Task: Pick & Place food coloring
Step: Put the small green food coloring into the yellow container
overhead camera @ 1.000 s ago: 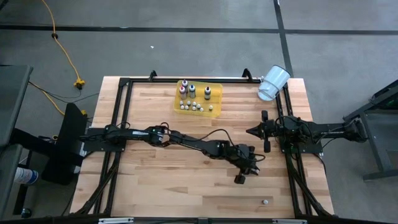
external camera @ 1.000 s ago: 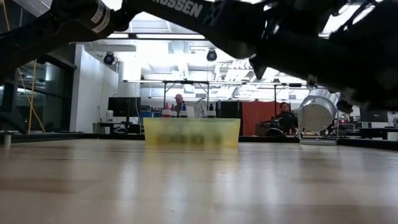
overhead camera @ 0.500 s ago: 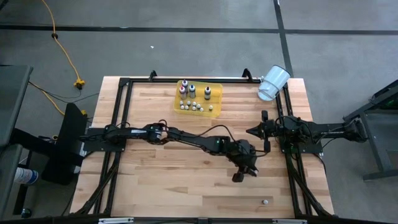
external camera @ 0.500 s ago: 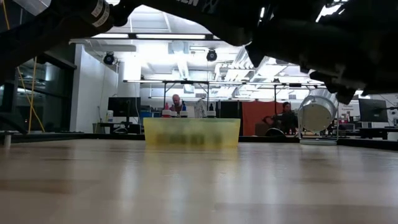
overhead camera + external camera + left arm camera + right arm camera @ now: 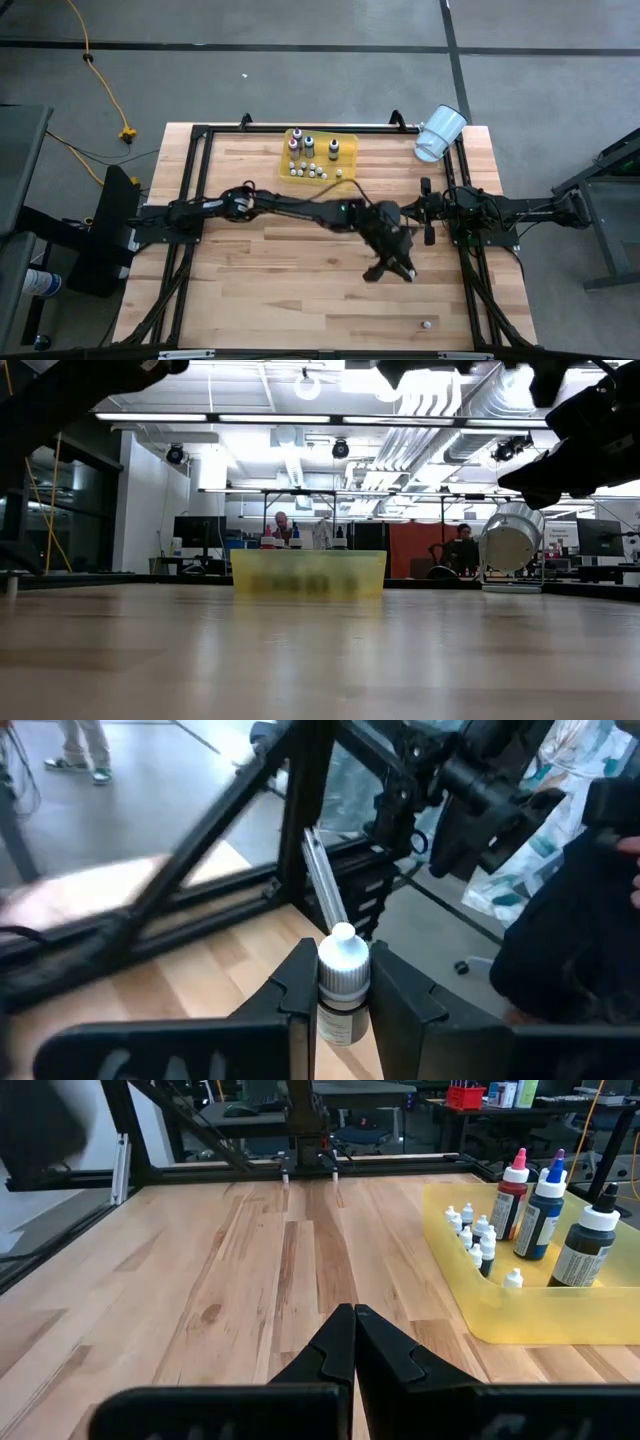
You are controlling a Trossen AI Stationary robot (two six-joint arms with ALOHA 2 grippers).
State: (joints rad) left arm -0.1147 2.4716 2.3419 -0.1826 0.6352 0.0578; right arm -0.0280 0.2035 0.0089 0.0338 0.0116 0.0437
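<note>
Carry step: your left gripper point(image 5: 343, 1005) is clamped on a small white-capped bottle point(image 5: 342, 982) (right gripper point(image 5: 353, 1342) closed, idle), so next swing it over the yellow tray point(image 5: 344, 173).

Table point(image 5: 260, 270): butcher-block wood planks showing satin sheen, grain visible. Tray point(image 5: 560, 1315): translucent yellow plastic, smooth, glossy. Food coloring bottle point(image 5: 343, 982): glossy white plastic cap, dark body, sitting between matt black plastic fingers point(image 5: 400, 1005) of left gripper point(image 5: 343, 1010). Cup point(image 5: 438, 133): smooth pale blue plastic. Table frame point(image 5: 190, 180): black matt metal bars. Floor point(image 5: 300, 80): grey, dull, appearing concrete.
</note>
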